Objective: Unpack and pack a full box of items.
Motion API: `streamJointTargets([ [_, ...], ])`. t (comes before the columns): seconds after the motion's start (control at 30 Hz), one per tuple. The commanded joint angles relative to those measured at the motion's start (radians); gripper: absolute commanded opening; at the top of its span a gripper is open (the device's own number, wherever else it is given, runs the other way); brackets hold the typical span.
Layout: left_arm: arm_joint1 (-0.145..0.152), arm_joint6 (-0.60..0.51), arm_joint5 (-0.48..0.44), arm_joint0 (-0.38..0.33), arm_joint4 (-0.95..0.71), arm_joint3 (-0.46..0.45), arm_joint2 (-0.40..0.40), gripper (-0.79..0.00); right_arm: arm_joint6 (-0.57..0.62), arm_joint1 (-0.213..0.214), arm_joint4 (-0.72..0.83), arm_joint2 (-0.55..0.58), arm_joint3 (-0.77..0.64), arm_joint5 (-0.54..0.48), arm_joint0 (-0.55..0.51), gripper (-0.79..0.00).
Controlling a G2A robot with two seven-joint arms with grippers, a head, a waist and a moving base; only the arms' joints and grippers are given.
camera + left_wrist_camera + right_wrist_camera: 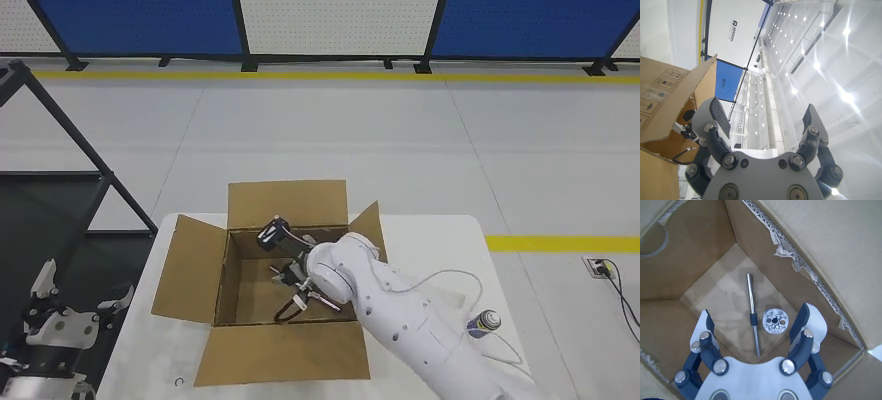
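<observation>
Right wrist view: rod lies along box diagonal

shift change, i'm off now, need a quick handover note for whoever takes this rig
Right gripper: open, empty, down inside the cardboard box, above the items on its floor.
Left gripper: open, empty, pointing upward, outside the box.
In the box: a metal rod with a dark band and a round metal disc with holes, side by side, not touching.
Out: a can stands on the table on the right arm's side.
Left: lift out the rod and disc, then repack.
</observation>
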Motion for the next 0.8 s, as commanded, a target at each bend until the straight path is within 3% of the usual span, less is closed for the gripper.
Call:
streamJointTargets([
  [0.0,0.000,0.000,0.000,0.000,0.000,0.000,0.000,0.000,0.055,0.045,-0.063,0.073,-0.205,-0.004,-0.101,0.000],
  [0.13,0.000,0.000,0.000,0.000,0.000,0.000,0.000,0.000,0.091,0.099,-0.137,0.181,-0.465,-0.058,-0.263,0.000],
  [0.27,0.000,0.000,0.000,0.000,0.000,0.000,0.000,0.000,0.074,0.121,-0.165,0.230,-0.592,-0.109,-0.342,0.000],
  [0.77,0.000,0.000,0.000,0.000,0.000,0.000,0.000,0.000,0.049,0.124,-0.162,0.234,-0.627,-0.126,-0.367,0.000],
])
